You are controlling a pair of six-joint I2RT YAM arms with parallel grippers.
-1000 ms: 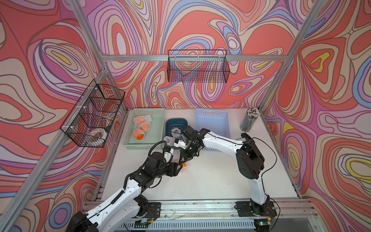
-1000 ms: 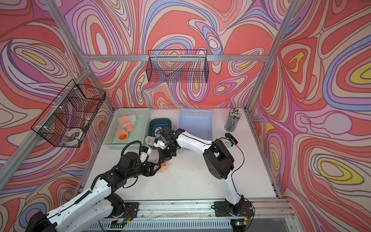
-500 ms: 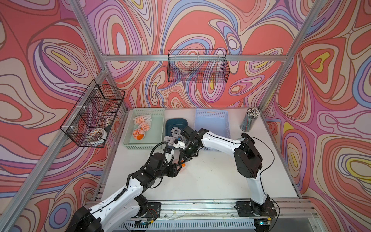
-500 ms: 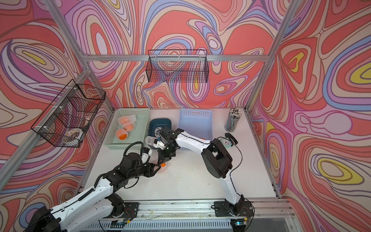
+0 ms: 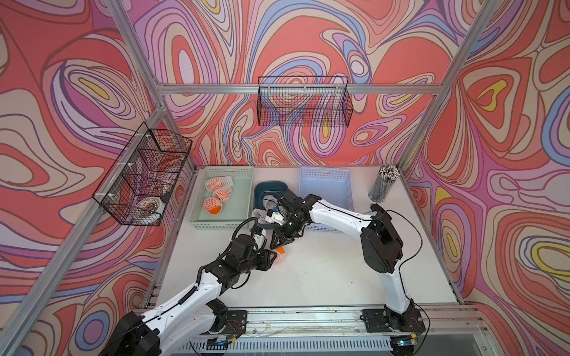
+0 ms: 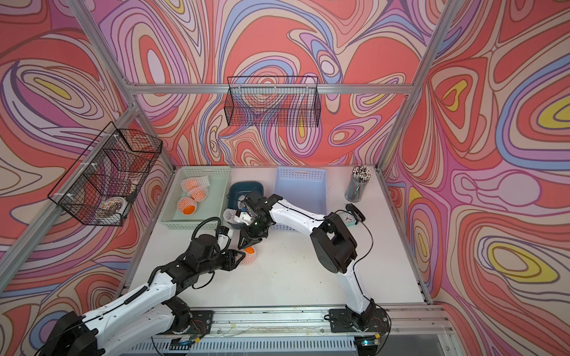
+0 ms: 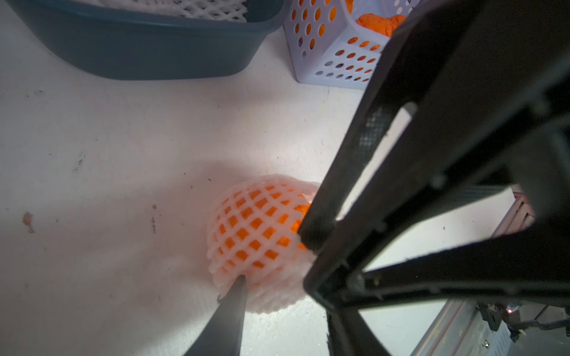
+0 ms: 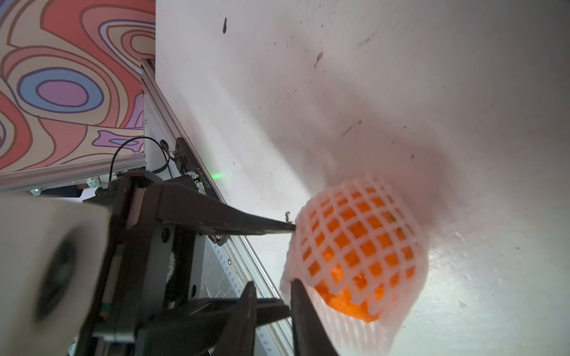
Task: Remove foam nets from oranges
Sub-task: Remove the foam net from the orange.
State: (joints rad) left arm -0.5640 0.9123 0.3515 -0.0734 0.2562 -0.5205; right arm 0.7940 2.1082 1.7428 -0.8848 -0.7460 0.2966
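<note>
Right wrist: round orange inside diamond-meshed foam net

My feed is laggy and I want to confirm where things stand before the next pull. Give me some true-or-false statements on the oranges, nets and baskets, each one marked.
1. The orange on the table sits inside a net. True.
2. The green basket holds only bare fruit. False: the three oranges in it are all netted.
3. The dark tub holds loose nets. True.
4. The pale blue basket is empty. False: the left wrist view shows bare oranges in it.
5. The left gripper has its fingers apart at the net's edge. True.
</note>
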